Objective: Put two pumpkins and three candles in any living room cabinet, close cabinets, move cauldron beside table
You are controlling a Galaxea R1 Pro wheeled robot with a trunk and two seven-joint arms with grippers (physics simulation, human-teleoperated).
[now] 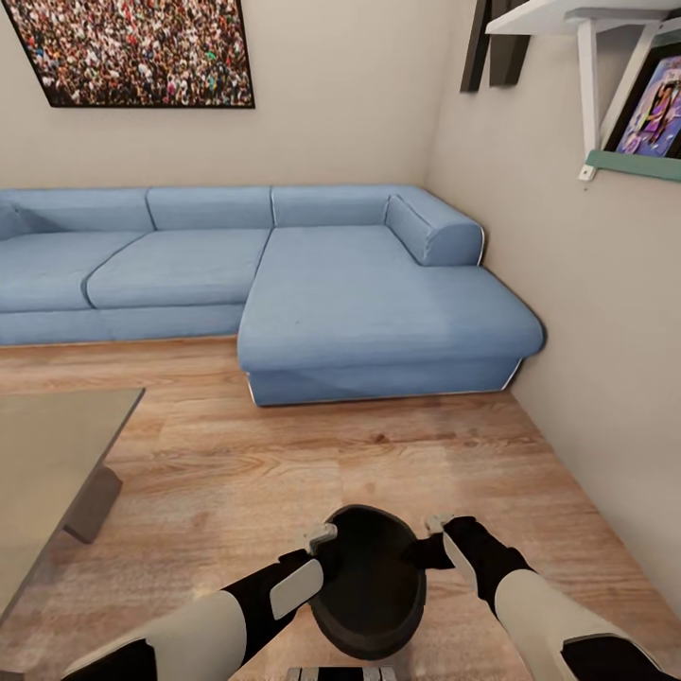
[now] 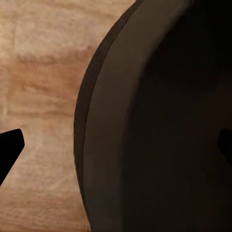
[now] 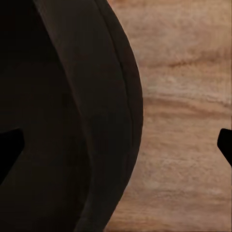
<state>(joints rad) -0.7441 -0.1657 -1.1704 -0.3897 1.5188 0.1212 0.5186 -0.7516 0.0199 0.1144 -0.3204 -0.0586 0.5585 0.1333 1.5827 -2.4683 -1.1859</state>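
Observation:
The black cauldron (image 1: 369, 591) is low in the head view, just in front of me over the wood floor, its wide mouth facing up. My left gripper (image 1: 326, 553) is at its left rim and my right gripper (image 1: 430, 541) at its right rim. In the left wrist view the cauldron's rim (image 2: 96, 125) passes between the wide-apart fingertips (image 2: 9, 145). The right wrist view has the rim (image 3: 121, 96) between spread fingertips (image 3: 9, 145) in the same way. Both grippers are open, each straddling the rim. I cannot tell whether the cauldron rests on the floor. The glass-topped table (image 1: 47, 454) stands to the left.
A blue corner sofa (image 1: 359, 293) runs along the back wall, its chaise reaching toward me. The beige right wall (image 1: 605, 378) is close by, with a white shelf (image 1: 605, 57) high on it. Wood floor (image 1: 284, 454) lies between the table, the sofa and me.

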